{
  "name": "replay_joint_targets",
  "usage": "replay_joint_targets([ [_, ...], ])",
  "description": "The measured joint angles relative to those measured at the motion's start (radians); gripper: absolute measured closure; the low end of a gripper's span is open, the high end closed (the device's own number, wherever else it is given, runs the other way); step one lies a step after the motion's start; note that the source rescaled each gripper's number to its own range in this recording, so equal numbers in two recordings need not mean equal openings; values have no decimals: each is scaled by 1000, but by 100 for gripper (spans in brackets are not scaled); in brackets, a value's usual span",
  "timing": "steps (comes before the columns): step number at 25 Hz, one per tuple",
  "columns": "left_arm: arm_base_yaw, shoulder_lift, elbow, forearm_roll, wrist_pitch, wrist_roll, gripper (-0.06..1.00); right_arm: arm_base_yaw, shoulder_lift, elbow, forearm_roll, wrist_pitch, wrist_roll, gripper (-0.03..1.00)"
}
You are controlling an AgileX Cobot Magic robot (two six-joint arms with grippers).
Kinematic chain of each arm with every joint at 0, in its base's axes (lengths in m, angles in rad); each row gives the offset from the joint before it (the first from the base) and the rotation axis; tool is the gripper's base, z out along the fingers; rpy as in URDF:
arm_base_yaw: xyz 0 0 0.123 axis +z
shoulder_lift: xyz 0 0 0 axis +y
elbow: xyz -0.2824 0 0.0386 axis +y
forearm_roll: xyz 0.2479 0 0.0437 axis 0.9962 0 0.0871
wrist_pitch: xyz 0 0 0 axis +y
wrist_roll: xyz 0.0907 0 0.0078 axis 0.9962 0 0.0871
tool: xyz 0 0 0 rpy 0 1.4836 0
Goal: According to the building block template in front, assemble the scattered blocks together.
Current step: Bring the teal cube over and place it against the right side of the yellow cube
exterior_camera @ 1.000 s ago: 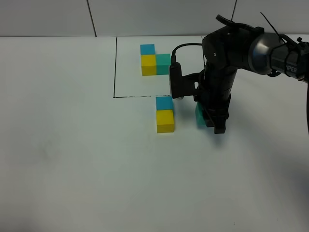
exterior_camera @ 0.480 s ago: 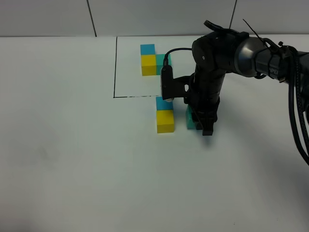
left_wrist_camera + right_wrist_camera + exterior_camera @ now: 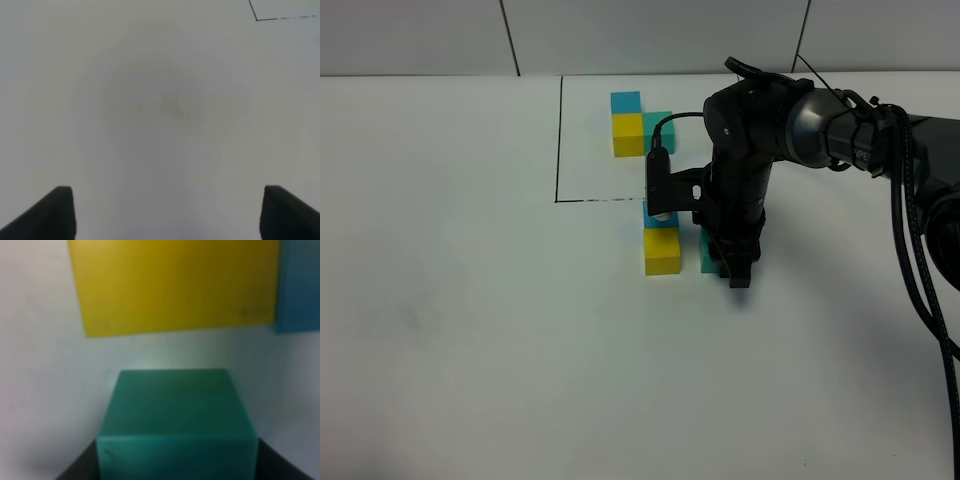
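The building block template (image 3: 638, 124) lies inside a thin black outline (image 3: 558, 140) at the back: blue, yellow and teal-green cubes in an L. Just in front of the outline are the scattered blocks. A blue cube (image 3: 654, 219), partly hidden by the wrist camera, touches a yellow cube (image 3: 662, 250). A teal-green cube (image 3: 706, 255) sits right of the yellow one across a narrow gap. My right gripper (image 3: 737, 273) is closed on the teal-green cube. In the right wrist view that cube (image 3: 175, 425) fills the foreground before the yellow cube (image 3: 172, 285). My left gripper (image 3: 167, 212) is open over bare table.
The white table (image 3: 470, 330) stretches wide to the left and front. A grey tiled wall (image 3: 420, 35) runs along the back. The right arm's black cables (image 3: 910, 260) hang at the right. The left wrist view catches one corner of the black outline (image 3: 257, 19).
My right gripper has slid left, carrying the teal-green cube toward the yellow cube. The blue and yellow cubes have stayed put.
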State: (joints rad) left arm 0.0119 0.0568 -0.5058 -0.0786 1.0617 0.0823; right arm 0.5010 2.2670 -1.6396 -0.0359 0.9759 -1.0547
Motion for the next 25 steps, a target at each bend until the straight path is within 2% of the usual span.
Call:
replay_joint_targets([
  [25,0,0,0,0,0,-1,-5,22,5,-1,-5,-46,2,96],
])
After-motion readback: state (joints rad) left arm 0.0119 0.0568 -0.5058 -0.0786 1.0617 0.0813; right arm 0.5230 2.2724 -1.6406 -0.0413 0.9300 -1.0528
